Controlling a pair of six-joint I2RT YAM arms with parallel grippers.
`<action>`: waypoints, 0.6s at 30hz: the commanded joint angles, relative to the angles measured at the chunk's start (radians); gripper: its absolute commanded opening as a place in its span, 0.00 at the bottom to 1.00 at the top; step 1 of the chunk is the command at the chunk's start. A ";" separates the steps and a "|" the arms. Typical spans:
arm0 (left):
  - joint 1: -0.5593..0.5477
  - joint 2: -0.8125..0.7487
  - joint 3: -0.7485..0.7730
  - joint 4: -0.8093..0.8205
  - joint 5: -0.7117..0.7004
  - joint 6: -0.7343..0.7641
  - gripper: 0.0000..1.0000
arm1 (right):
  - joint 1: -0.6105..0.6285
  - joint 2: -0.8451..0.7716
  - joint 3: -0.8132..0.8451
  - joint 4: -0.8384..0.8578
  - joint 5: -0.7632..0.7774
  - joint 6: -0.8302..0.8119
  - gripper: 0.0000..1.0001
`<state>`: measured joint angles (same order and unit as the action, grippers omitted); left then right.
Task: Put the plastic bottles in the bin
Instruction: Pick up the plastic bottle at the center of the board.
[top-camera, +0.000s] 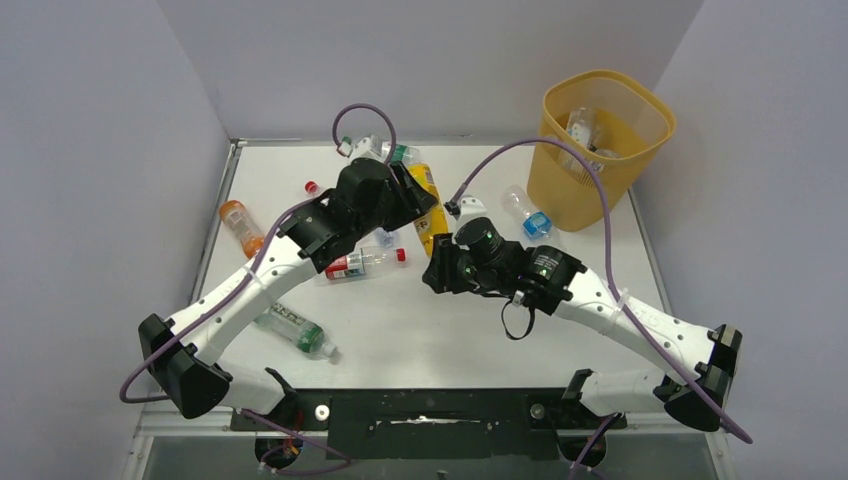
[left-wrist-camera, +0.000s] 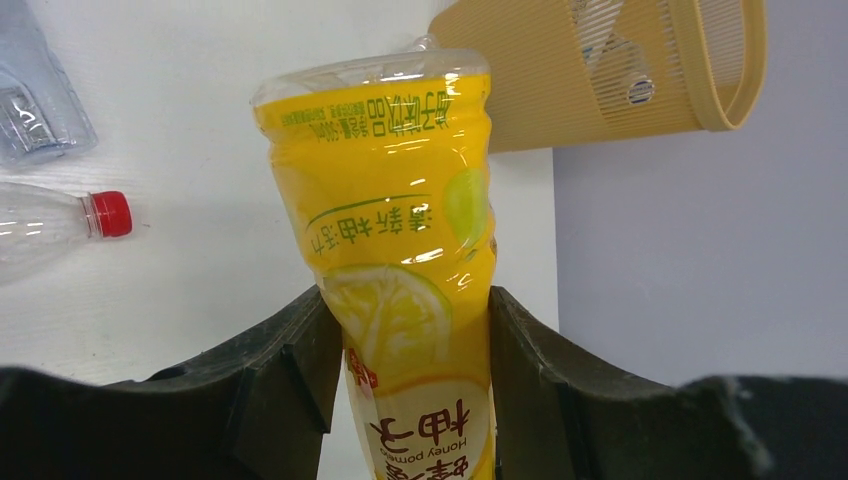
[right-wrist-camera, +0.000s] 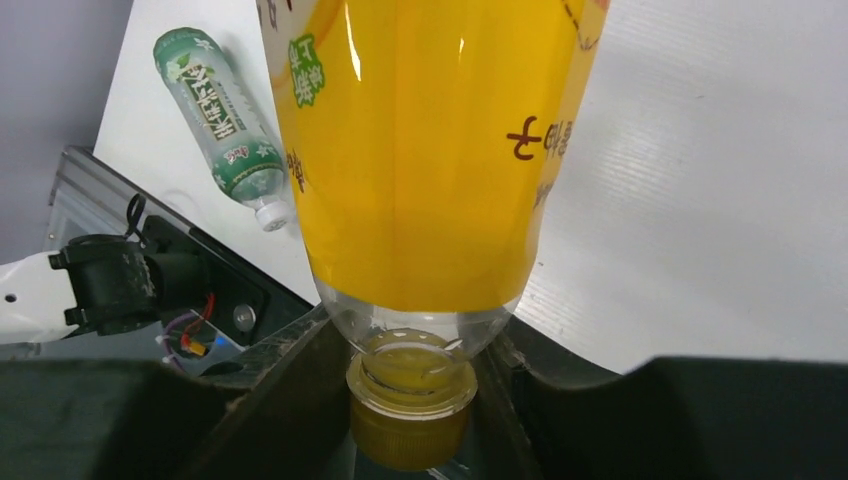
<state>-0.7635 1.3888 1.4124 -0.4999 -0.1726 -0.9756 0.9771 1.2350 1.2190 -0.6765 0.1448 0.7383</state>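
A yellow-labelled plastic bottle (top-camera: 427, 200) with a yellow cap (right-wrist-camera: 410, 420) is held at both ends above the middle of the table. My left gripper (top-camera: 413, 200) is shut on its lower body (left-wrist-camera: 400, 200). My right gripper (top-camera: 438, 262) is shut on its neck and cap, with the bottle's body (right-wrist-camera: 420, 150) standing up from the jaws. The yellow-orange bin (top-camera: 570, 185) stands at the far right corner with clear bottles (top-camera: 583, 128) inside; the left wrist view shows it as the bin (left-wrist-camera: 560, 90) beyond the bottle.
On the table lie an orange bottle (top-camera: 241, 225), a green-labelled bottle (top-camera: 296, 331), a clear red-capped bottle (top-camera: 365, 262), a blue-labelled bottle (top-camera: 527, 216) beside the bin and more bottles (top-camera: 375, 150) at the back. Grey walls close in both sides.
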 joint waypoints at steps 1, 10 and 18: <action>-0.007 -0.040 -0.006 0.018 -0.011 0.005 0.47 | 0.009 -0.011 0.060 0.040 0.047 0.001 0.15; 0.025 -0.018 0.071 -0.067 -0.030 0.065 0.87 | 0.013 -0.017 0.082 0.014 0.078 0.006 0.07; 0.175 -0.077 0.202 -0.181 0.003 0.156 0.87 | -0.032 -0.004 0.170 -0.076 0.111 -0.034 0.07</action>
<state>-0.6697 1.3815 1.5085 -0.6216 -0.1619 -0.8944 0.9852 1.2358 1.2999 -0.7307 0.1940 0.7315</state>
